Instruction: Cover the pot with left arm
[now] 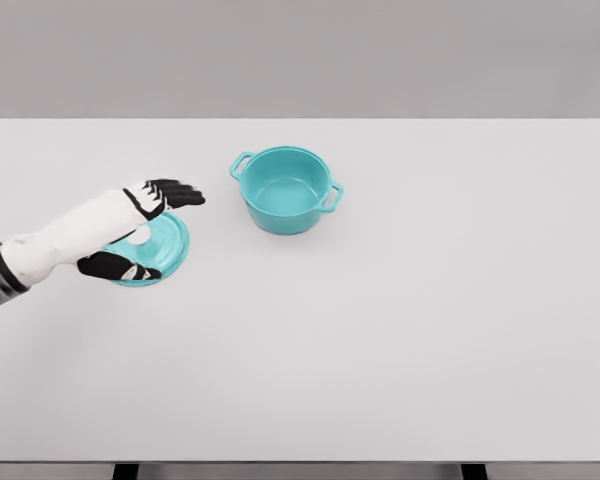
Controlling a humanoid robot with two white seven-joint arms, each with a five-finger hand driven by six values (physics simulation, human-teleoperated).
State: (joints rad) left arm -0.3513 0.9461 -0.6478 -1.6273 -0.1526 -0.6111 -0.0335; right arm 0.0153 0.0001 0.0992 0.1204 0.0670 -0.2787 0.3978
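Lid (pixel 163 245) under left hand (pixel 140 232), between spread fingers (pixel 175 190).

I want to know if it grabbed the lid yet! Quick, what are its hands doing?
Left hand: open, fingers spread over the lid, not gripping it yet.
Right hand: not in view.

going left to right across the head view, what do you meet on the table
left hand over the lid → pot; beyond that, bare table. The hand and lid overlap, so their order is unclear.
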